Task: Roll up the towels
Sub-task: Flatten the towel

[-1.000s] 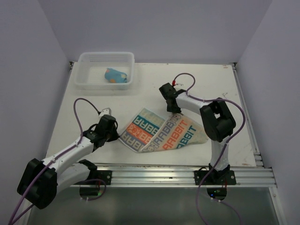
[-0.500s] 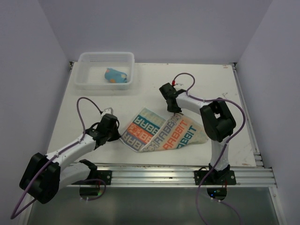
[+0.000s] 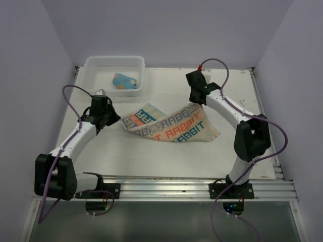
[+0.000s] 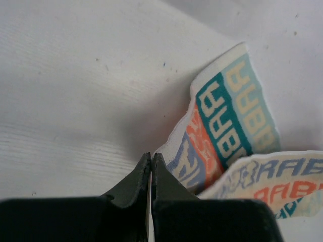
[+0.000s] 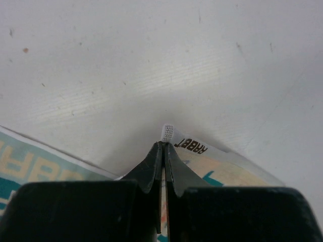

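The cream towel (image 3: 169,127) lay across the middle of the surface (image 3: 151,161) with its RABBIT lettering facing up and its cloth drawn between the two arms. The left end effector (image 3: 117,120) was clamped on the towel's left corner, jaws pressed together with a sliver of cloth between them. The right end effector (image 3: 200,102) pinched the far right corner the same way, a small white tab (image 5: 168,132) poking out past its tips. The blue towel (image 3: 124,80) sat bunched inside the basket (image 3: 92,89) at the far left of the surface, well apart from both arms.
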